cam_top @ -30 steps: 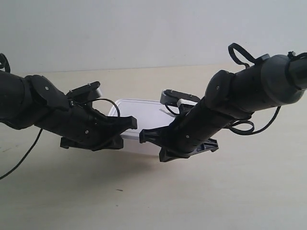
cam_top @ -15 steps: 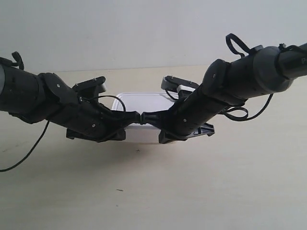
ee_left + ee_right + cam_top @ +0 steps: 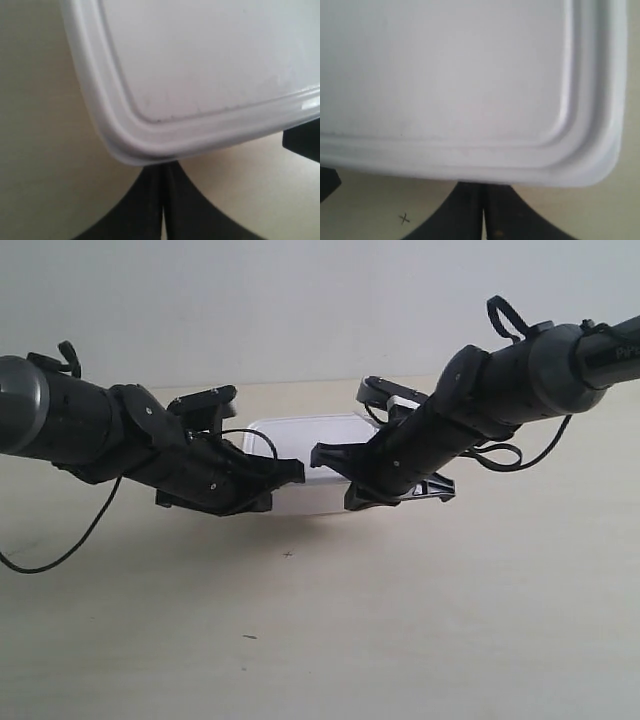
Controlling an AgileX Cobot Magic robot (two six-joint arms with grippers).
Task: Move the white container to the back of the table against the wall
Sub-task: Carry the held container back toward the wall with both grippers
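two pairs of jaws, each closed to a hairline slit, point at the near side of the white container [image 3: 312, 438]. in each wrist view the tips run in under the lid's rim. the left jaws and right jaws converge, their tips near each other. the container rests on the counter [image 3: 420, 620] just beyond both tips, and a strip of counter separates it from the wall [image 3: 300, 300] behind.

Plain grey-white wall [image 3: 300, 300], beige table [image 3: 420, 640]
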